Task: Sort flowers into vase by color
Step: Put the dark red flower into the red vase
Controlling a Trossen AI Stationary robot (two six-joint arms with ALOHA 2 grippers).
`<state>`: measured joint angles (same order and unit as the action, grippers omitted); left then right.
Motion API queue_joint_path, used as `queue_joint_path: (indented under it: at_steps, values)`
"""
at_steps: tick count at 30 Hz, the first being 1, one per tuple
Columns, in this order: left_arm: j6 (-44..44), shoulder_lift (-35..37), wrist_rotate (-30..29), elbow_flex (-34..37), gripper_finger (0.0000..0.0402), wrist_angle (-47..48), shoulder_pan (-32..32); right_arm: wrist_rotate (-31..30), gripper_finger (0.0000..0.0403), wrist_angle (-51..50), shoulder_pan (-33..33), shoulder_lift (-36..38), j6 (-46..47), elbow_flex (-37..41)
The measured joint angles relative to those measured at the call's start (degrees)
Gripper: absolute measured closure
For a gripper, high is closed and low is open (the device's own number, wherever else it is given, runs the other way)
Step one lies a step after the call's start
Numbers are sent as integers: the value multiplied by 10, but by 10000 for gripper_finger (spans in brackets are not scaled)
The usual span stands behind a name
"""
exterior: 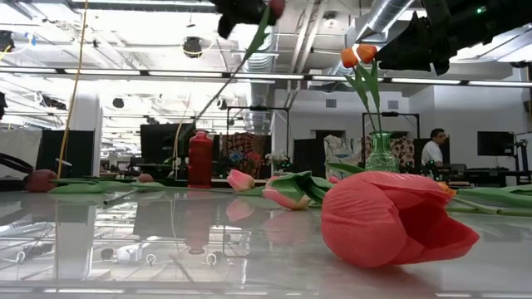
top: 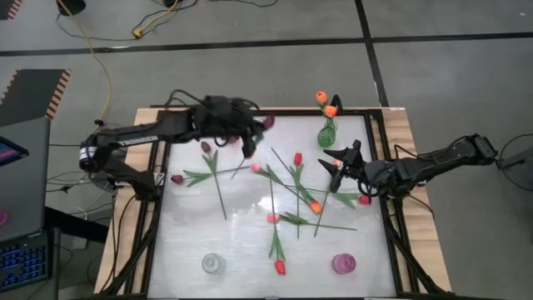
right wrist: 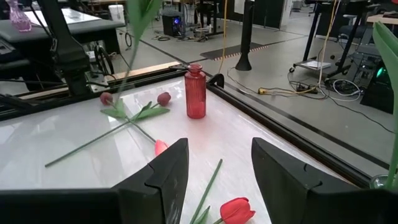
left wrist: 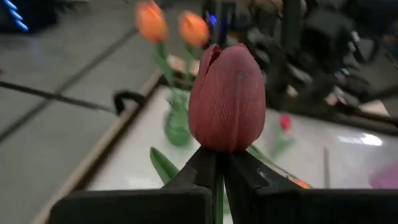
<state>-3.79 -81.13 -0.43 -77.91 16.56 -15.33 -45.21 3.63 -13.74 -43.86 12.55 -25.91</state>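
Left hand (left wrist: 219, 163) clenched on maroon tulip (left wrist: 227, 98), lifted above counter (top: 250, 242) — right hand (right wrist: 217, 165) released, probably hovering — near green vase (top: 326, 133).

Grey floor (top: 250, 67), yellow cable (top: 104, 71), ceiling ducts (exterior: 378, 21).

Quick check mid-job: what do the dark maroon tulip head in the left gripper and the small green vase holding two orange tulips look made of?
Dark maroon tulip head: likely fabric, matte, with fine ribbed weave. Small green vase: probably clear tinted glass; the background shows through.
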Motion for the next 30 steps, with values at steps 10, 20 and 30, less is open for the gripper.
queue_joint_path:
  at_steps: [10, 20, 30]
  values:
    - [72, 40, 0, 0, 399, -71, -80, -1, 200, 0, 0, 0, 0, 0]
    - [92, 44, 0, 0, 399, -103, -173, -1, 200, -1, 0, 0, -1, 0]
    - [86, 44, 19, 0, 399, -115, -218, -1, 200, -1, 0, 0, -1, 0]
